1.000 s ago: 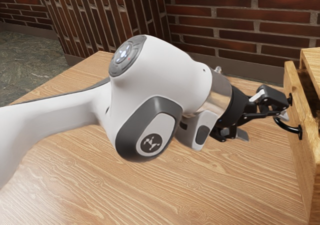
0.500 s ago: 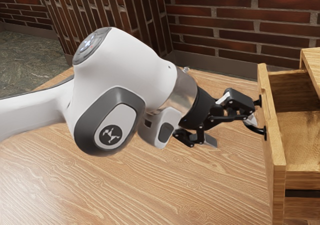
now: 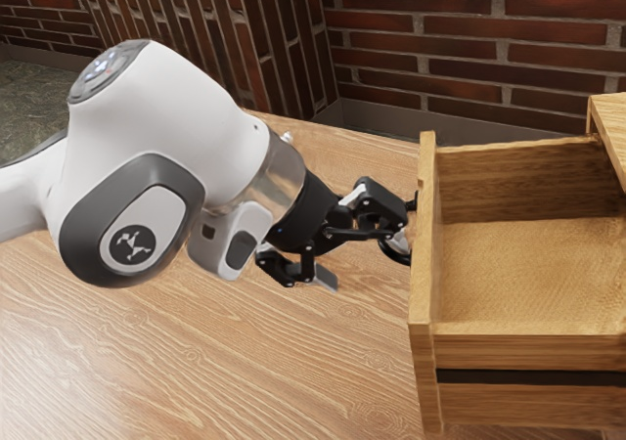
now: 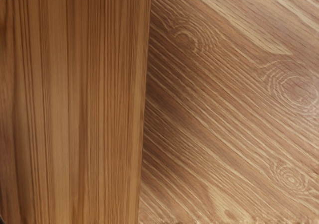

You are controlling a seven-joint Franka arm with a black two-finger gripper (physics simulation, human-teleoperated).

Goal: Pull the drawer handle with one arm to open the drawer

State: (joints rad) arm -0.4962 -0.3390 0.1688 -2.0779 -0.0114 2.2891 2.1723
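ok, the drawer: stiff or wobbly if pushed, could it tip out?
Drawer looks like solid wood boards, so probably stiff. Nothing inside, so likely light. It stands far out of the cabinet, so it might sag or drop if pulled further.

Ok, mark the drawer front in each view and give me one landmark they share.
Exterior view: the drawer front is the upright panel seen nearly edge-on, at the end of the open drawer nearest the arm, with the gripper open and one finger hooked in its handle.
Wrist view: the drawer front is the straight-grained panel.
Shared landmark: the table top, whose wavy grain runs up to that panel.
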